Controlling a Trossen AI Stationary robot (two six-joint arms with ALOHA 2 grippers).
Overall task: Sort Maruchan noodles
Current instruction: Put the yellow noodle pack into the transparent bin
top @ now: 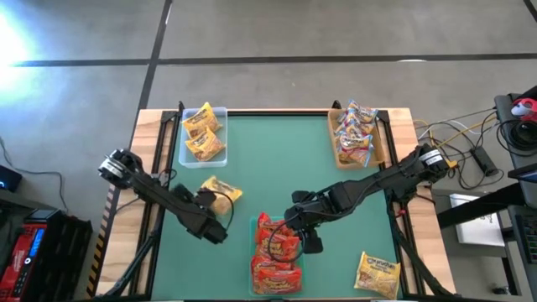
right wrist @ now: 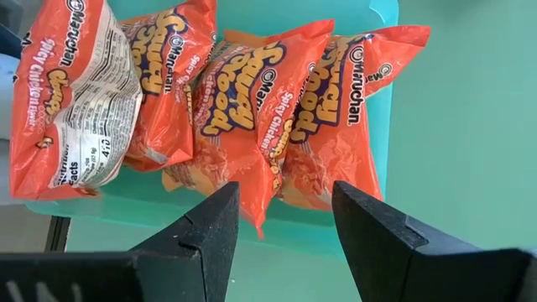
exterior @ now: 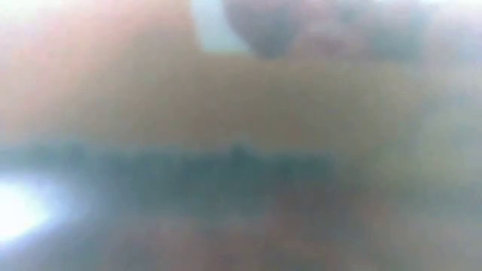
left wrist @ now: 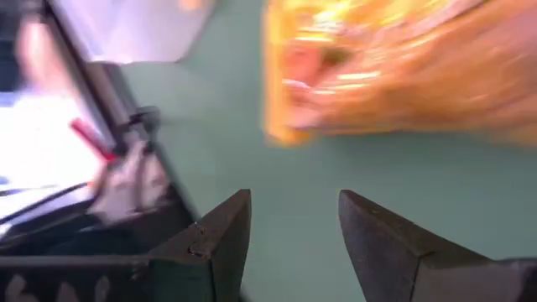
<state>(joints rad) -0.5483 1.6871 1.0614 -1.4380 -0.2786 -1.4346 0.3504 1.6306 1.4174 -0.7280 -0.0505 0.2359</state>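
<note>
Crinkly plastic, light, slippery: red-orange packets [right wrist: 252, 109] are standing in a teal tray [right wrist: 382, 126] at the near edge. Right gripper [right wrist: 285, 226] is hovering open, empty, above them; pinch a top seam. Left gripper [left wrist: 294, 235] is gaping beside a yellow packet [left wrist: 394, 67].

Grey concrete floor [top: 294, 29], glare patch.

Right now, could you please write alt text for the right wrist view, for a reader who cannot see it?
Four red-orange Maruchan packets stand side by side in a green tray on the green table. The right hand is just in front of them, its two dark fingers open with nothing between them. One packet at the end shows its nutrition label.
</note>
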